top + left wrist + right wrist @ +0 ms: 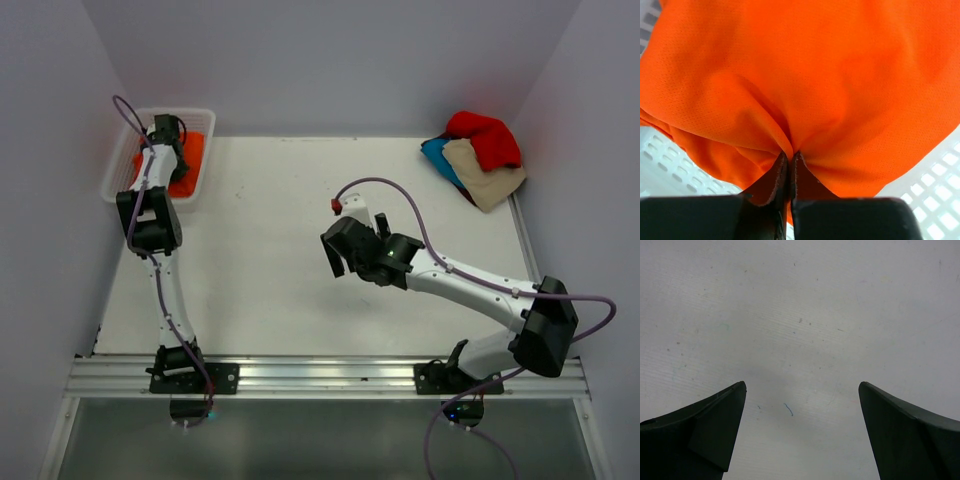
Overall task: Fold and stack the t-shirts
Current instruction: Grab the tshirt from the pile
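The bright orange t-shirt (190, 152) lies bunched in the white mesh basket (205, 118) at the far left. My left gripper (172, 140) is down in the basket, shut on a fold of the orange t-shirt (805, 85), as the left wrist view (790, 157) shows close up. A red t-shirt (485, 136), a beige t-shirt (485, 170) and a teal-blue t-shirt (440, 156) lie piled at the table's far right corner. My right gripper (338, 258) hangs open and empty over bare table in the middle (802, 390).
The white table (270, 260) spreads between the basket and the pile. Basket mesh (940, 175) shows under the orange cloth. Grey walls close in the table at the back and sides. A metal rail (320, 375) runs along the near edge.
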You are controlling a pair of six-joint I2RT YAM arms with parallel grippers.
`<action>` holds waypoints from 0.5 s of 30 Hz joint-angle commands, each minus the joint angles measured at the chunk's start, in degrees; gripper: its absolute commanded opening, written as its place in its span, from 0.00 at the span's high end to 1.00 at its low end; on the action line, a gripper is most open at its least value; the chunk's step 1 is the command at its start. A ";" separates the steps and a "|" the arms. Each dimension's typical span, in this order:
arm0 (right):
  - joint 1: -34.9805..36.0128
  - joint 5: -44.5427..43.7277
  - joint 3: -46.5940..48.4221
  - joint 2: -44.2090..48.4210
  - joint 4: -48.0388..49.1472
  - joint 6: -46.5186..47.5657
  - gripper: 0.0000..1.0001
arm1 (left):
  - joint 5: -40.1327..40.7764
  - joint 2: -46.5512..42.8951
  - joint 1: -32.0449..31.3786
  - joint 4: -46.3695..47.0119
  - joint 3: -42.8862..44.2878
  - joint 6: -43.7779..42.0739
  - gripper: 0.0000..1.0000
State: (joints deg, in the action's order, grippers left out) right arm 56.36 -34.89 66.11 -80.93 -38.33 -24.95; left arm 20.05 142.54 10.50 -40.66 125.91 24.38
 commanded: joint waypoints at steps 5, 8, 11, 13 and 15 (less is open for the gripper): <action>0.24 0.62 -0.71 0.86 1.41 -2.03 0.01 | -4.85 -7.96 0.75 1.46 -0.92 -0.65 1.00; 0.33 0.62 -0.89 -0.28 2.11 -1.68 0.01 | -5.20 -15.96 0.48 2.61 -1.10 -0.21 1.00; 0.24 0.62 -0.80 -1.25 2.73 -1.33 0.01 | -5.11 -23.78 -0.21 3.05 -1.01 0.14 1.00; 0.24 0.62 -0.63 -2.13 3.17 -0.89 0.01 | -4.85 -28.78 -1.09 2.96 -1.28 -0.03 1.00; 0.24 0.27 -0.10 -3.00 3.08 -0.89 0.01 | -5.02 -34.05 -2.94 3.31 -3.28 -0.39 1.00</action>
State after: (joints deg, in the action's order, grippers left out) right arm 56.36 -34.11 65.52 -82.74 -37.45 -25.61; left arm 15.20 119.90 9.82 -40.32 123.04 24.40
